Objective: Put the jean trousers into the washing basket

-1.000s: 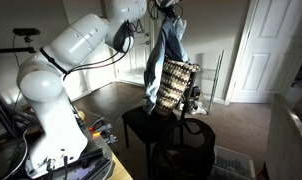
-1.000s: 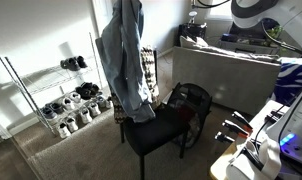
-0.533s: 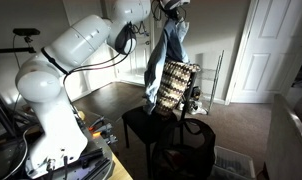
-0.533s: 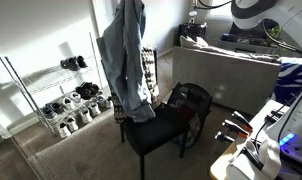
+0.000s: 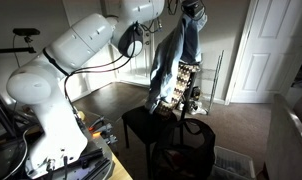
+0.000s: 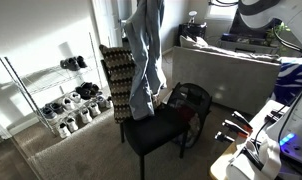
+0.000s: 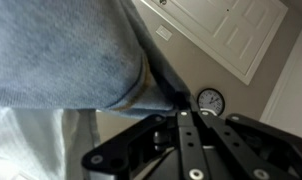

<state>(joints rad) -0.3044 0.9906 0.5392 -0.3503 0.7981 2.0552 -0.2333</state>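
Note:
The jean trousers (image 5: 176, 55) are a long, limp piece of blue denim, hanging high in the air over a black chair (image 5: 141, 125). My gripper (image 5: 189, 8) is shut on their top end, right at the upper edge of the picture. In the wrist view the gripper (image 7: 181, 108) has its jaws closed on a fold of the denim (image 7: 61, 50). The trousers (image 6: 144, 50) dangle in front of the chair's chequered back (image 6: 118, 85). The washing basket (image 6: 191, 102) is black and stands on the floor beside the chair, lower than the trousers. It also shows as a dark shape (image 5: 191, 150) low down.
The white robot arm (image 5: 81, 45) arches over from the side. A wire shoe rack (image 6: 61, 95) with several shoes lines the wall. A white door (image 5: 266, 50) and a couch (image 6: 231, 65) lie behind. A wall clock (image 7: 211, 100) shows in the wrist view.
The gripper has carried the trousers sideways, to the right in both exterior views. More of the chair's chequered back now shows in exterior view 2.

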